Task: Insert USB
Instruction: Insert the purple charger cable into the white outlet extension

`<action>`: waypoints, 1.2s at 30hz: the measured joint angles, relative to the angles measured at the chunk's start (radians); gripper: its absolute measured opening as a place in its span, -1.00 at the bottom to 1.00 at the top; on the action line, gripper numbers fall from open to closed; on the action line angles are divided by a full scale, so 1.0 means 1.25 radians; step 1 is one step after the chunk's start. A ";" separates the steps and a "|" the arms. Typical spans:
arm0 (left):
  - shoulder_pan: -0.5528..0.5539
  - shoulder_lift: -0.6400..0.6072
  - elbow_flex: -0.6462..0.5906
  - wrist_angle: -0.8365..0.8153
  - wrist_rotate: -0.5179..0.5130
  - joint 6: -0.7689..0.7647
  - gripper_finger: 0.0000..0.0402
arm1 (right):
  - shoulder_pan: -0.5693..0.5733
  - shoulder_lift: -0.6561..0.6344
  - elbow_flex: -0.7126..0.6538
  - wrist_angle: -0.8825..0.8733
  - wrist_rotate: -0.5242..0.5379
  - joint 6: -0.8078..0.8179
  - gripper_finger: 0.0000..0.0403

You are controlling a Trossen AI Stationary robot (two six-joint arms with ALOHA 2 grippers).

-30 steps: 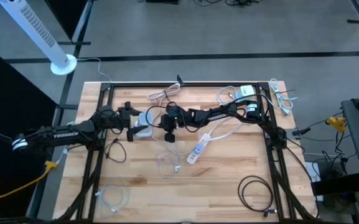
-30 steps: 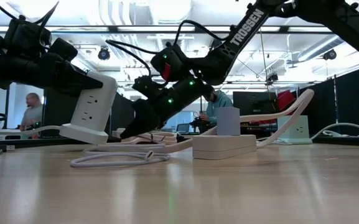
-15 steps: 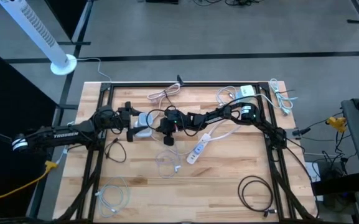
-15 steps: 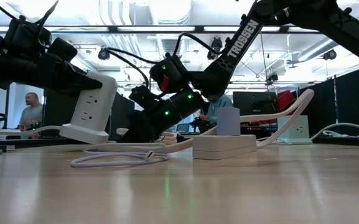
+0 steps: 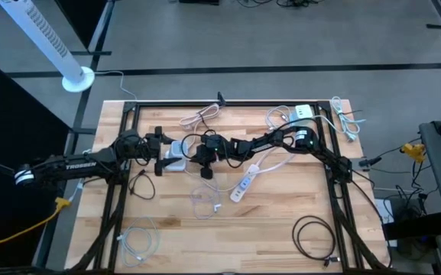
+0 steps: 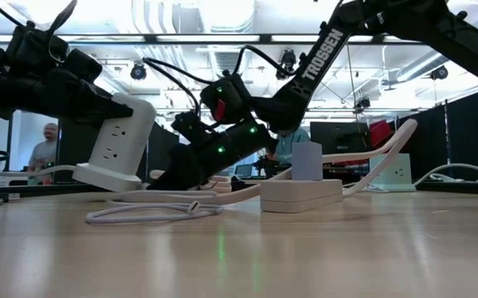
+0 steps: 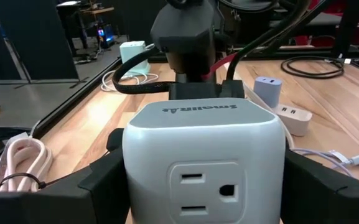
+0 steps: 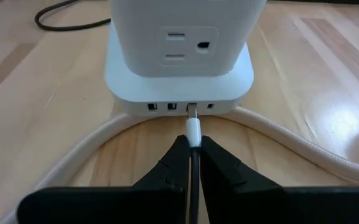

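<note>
Right gripper (image 8: 192, 163) pinching white USB plug (image 8: 193, 129) at the port row; left gripper (image 7: 198, 186) straddling the outlet cube (image 7: 201, 155) (tilted). Could jam if slightly skewed.

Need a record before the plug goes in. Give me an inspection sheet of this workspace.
Surface: wooden table, flat and dry.
Job's things: white power cube with a row of USB ports along its base; white USB plug with its tip at one port.
Clutter: white power strip, small white charger.
Grippers: left tool wide around the cube's sides, holding it tilted off the table; right tool shut on the USB plug.
Cables: black coil, white coil, pale cable bundle.
Surroundings: tower fan on the floor; a person beyond the table.
</note>
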 joint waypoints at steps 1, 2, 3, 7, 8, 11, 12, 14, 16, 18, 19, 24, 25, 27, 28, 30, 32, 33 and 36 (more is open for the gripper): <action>0.000 0.000 0.000 0.000 0.000 0.000 0.47 | 0.000 0.000 0.000 0.001 0.000 0.000 -0.94; 0.000 0.000 0.000 0.000 -0.001 0.000 0.47 | 0.001 0.000 0.000 0.002 0.000 0.000 -0.94; 0.000 0.000 0.000 0.000 -0.001 0.001 0.47 | 0.002 0.000 0.000 0.007 0.000 0.000 -0.94; 0.000 0.000 0.000 -0.002 -0.004 0.006 0.47 | 0.004 0.000 0.000 0.014 0.000 -0.001 -0.94; 0.000 0.000 0.000 -0.002 -0.007 0.008 0.47 | 0.004 0.002 0.000 0.018 0.000 -0.002 -0.94; 0.000 0.000 0.000 -0.003 -0.017 0.011 0.47 | 0.004 0.022 0.000 0.061 -0.001 0.002 -0.94; 0.000 0.000 0.000 -0.003 -0.019 0.012 0.47 | 0.004 0.031 0.000 0.077 -0.001 0.006 -0.94; 0.000 0.000 0.000 -0.003 -0.020 0.013 0.47 | 0.004 0.049 0.002 0.106 -0.003 0.015 -0.94; 0.000 0.000 0.000 -0.003 -0.022 0.014 0.47 | 0.004 0.062 0.002 0.129 -0.004 0.027 -0.94; 0.000 0.000 0.000 -0.004 -0.025 0.014 0.47 | 0.005 0.071 0.010 0.132 -0.004 0.033 -0.94; 0.000 0.000 0.000 -0.005 -0.026 0.014 0.47 | 0.005 0.075 0.015 0.132 -0.004 0.033 -0.94; 0.000 0.000 0.000 -0.008 -0.031 0.015 0.47 | 0.005 0.083 0.044 0.115 -0.004 0.008 -0.94; 0.000 0.000 0.000 -0.009 -0.032 0.015 0.47 | 0.005 0.083 0.049 0.112 -0.004 0.005 -0.94; 0.000 0.000 0.000 -0.012 -0.032 0.015 0.47 | 0.005 0.083 0.061 0.106 -0.004 0.001 -0.94; 0.000 0.000 0.000 -0.014 -0.032 0.015 0.47 | 0.005 0.083 0.066 0.102 -0.004 0.000 -0.94; 0.000 0.000 0.000 -0.015 -0.032 0.015 0.47 | 0.005 0.083 0.076 0.094 -0.004 -0.002 -0.94; 0.000 0.000 0.000 -0.016 -0.033 0.015 0.47 | 0.005 0.083 0.079 0.093 -0.004 -0.012 -0.94; 0.000 0.000 0.000 -0.016 -0.033 0.015 0.47 | 0.005 0.083 0.079 0.093 -0.004 -0.017 -0.94; 0.000 0.000 0.000 -0.018 -0.033 0.016 0.47 | 0.005 0.083 0.081 0.082 -0.004 -0.022 -0.94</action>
